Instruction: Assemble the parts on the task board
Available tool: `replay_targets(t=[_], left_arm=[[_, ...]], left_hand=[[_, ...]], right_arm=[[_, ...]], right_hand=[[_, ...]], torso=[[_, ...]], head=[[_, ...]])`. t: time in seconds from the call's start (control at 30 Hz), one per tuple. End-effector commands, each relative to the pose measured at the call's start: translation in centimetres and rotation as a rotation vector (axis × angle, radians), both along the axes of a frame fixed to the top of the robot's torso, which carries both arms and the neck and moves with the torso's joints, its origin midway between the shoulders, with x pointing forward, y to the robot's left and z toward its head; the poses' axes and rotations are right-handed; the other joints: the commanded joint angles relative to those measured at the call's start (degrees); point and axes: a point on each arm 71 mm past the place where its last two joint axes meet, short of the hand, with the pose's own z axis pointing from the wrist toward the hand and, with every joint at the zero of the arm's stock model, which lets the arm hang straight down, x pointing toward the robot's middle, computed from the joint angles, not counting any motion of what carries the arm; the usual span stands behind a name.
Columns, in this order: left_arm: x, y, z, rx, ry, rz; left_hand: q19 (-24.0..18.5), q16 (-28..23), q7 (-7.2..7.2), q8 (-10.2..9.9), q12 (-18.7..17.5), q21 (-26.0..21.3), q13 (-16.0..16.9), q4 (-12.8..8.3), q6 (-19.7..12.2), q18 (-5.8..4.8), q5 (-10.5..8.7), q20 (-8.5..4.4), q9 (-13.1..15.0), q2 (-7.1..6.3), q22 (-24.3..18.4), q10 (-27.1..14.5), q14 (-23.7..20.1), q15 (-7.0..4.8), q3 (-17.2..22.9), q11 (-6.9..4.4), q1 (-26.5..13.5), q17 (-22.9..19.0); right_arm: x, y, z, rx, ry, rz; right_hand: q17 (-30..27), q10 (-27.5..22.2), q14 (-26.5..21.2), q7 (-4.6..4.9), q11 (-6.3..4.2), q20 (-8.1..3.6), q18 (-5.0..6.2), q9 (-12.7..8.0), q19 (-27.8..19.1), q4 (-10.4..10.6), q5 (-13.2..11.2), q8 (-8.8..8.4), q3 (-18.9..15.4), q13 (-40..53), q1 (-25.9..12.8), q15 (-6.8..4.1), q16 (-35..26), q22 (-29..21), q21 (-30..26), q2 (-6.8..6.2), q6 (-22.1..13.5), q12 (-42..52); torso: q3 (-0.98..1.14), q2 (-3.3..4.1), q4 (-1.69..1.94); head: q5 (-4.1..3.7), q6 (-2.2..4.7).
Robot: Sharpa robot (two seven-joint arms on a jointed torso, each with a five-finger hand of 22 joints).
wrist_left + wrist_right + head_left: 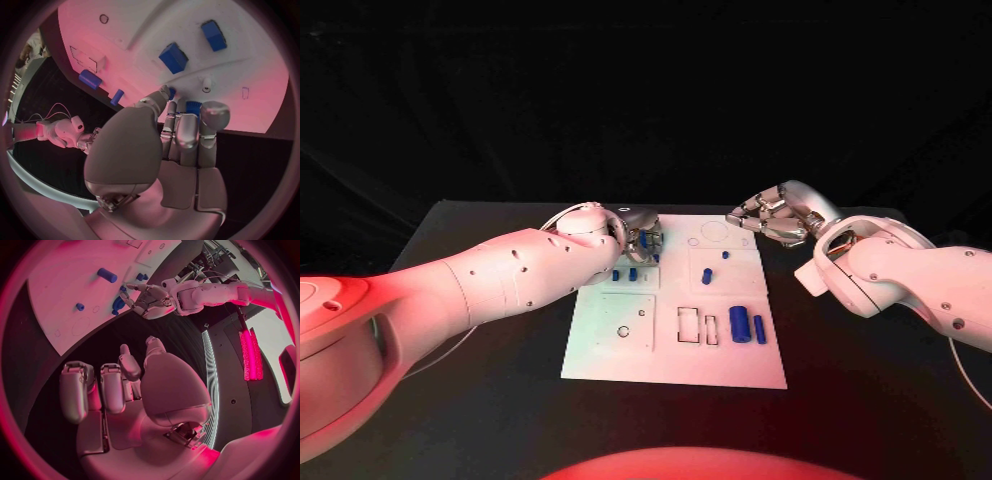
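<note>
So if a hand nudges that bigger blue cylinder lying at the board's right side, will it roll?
Probably. The blue cylinder looks round and lies on its side on the flat task board, so a sideways push would likely roll it. It seems small, rigid and light.

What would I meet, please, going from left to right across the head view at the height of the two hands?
Left arm → left hand, over the task board's far left corner → small blue part → round outline on the board → right hand, at the board's far right corner → right arm.
</note>
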Motion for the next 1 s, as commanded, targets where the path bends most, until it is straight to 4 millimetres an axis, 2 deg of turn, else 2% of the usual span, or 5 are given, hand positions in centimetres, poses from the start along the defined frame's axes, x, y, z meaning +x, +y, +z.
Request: replay_targets(t=[0.03, 0.53, 1.0], left_arm=[[-0.1, -0.4, -0.1, -0.011, 0.007, -0.019], [-0.1, -0.5, -1.0, 0.001, 0.032, -0.010], [0.0, -0.4, -1.1, -0.001, 0.031, -0.011]], left_hand=[[0.4, 0.4, -0.03, -0.4, -0.5, 0.6, -0.2, 0.0, 0.5, -0.86, -0.02, -0.10, -0.2, 0.47, 0.5, 0.7, 0.7, -0.15, 0.6, -0.08, 0.0, -0.1], [0.2, 0.7, -0.22, -0.8, -1.9, 2.8, -1.1, -1.2, 1.9, -1.17, -0.05, -0.18, -0.9, 0.95, 3.0, 2.9, 0.5, -0.34, 3.1, -0.28, 0.1, -0.7], [0.6, 1.1, -0.70, -0.5, -3.6, 6.5, -1.4, -4.6, 5.9, -1.73, -0.01, -0.74, -1.1, 2.60, 7.3, 7.9, 0.3, -1.05, 8.0, -1.22, 1.3, -1.4]], right_arm=[[0.0, 0.2, 0.0, -0.002, -0.007, 0.014], [-0.1, 0.2, 0.0, -0.003, -0.006, 0.015], [0.0, 0.3, 0.0, -0.002, -0.007, 0.016]], right_hand=[[1.0, -0.1, 2.8, -0.11, 0.00, -0.50, 0.39, 0.1, 0.0, -0.2, 0.3, 0.23, 0.0, 0.1, 0.4, -0.29, -0.3, 8.6, -0.3, 0.13, -0.4, 0.0], [1.0, 0.1, 2.8, -0.13, -0.02, -0.51, 0.38, 0.1, 0.0, -0.1, 0.4, 0.27, -0.1, 0.2, 0.4, -0.30, -0.3, 8.7, -0.2, 0.17, -0.3, 0.2], [1.0, 0.4, 2.8, -0.14, -0.03, -0.51, 0.39, 0.1, 0.0, -0.1, 0.4, 0.29, -0.1, 0.5, 0.4, -0.30, -0.3, 8.6, -0.3, 0.19, -0.3, 0.5]], torso=[[0.03, 0.02, -0.03], [0.02, -0.01, -0.03], [-0.01, -0.04, 0.01]], head=[[0.00, 0.00], [-0.17, -0.18], [-0.15, -0.33]])
